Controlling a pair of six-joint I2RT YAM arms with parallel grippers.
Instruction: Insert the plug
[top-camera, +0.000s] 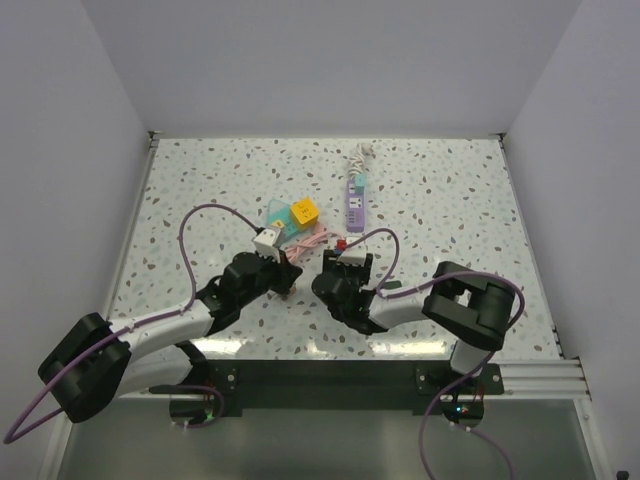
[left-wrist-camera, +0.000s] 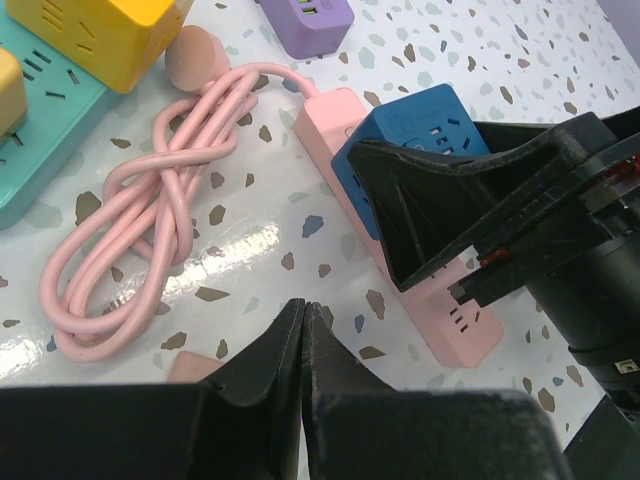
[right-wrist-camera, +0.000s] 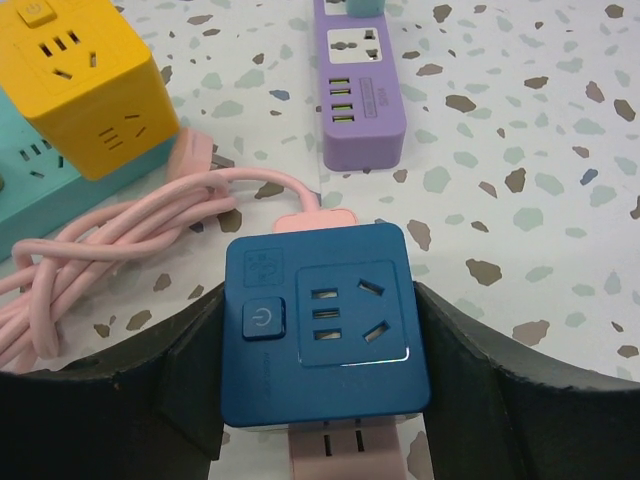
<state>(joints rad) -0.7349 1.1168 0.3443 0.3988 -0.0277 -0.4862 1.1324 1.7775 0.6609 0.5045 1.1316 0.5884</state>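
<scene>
Snugly, right tool (right-wrist-camera: 320, 350) clamps the blue cube (right-wrist-camera: 325, 300) by its sides on the pink strip (left-wrist-camera: 326, 112); left tool (left-wrist-camera: 303, 335) clenched empty.

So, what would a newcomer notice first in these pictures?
The blue cube socket stands out first, sitting on the pink power strip mid-table, gripped by the right end effector. Left of it in the wrist views lies the coiled pink cable. The left end effector is shut, holding nothing.

A cube socket (right-wrist-camera: 325, 325) sits bottom centre of the right wrist view, atop a power strip (right-wrist-camera: 340, 455). A coiled cord (right-wrist-camera: 100, 250) lies to its left. Upper left, another cube (right-wrist-camera: 85, 85) stands on a second strip (right-wrist-camera: 30, 175); a third strip (right-wrist-camera: 355, 85) lies top centre.
</scene>
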